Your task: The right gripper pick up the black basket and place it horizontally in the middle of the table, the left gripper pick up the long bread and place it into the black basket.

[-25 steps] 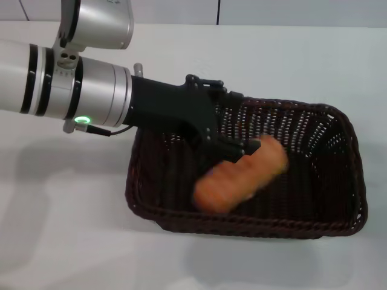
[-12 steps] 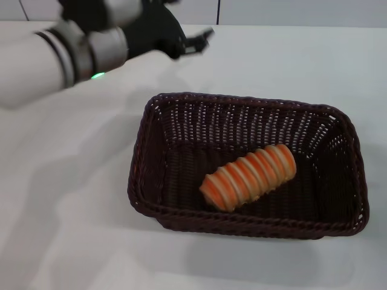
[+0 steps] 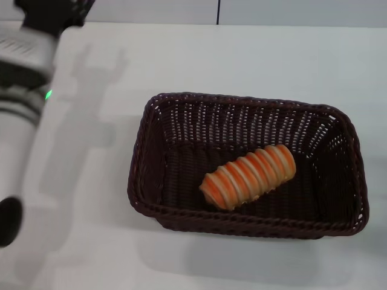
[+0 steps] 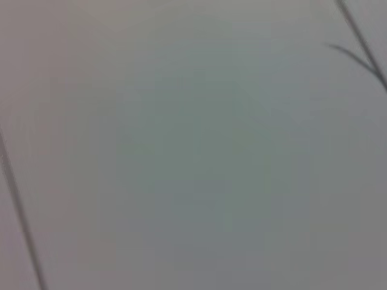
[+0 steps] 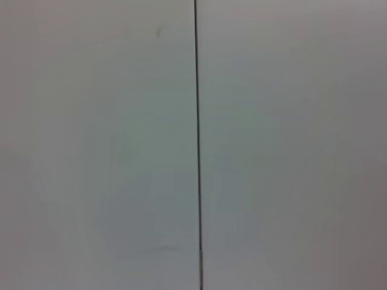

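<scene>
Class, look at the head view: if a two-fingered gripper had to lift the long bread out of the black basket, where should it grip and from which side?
Probably across the middle of the long bread, coming straight down from above. It lies diagonally on the floor of the black basket, whose walls block a sideways approach. The fingers should close across its narrow width, turned to match its slant.

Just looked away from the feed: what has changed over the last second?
The left gripper let go of the long bread, rose out of the black basket and pulled back to the table's far left corner. The bread settled diagonally on the basket floor. The basket stayed put. The right gripper is out of view.
</scene>
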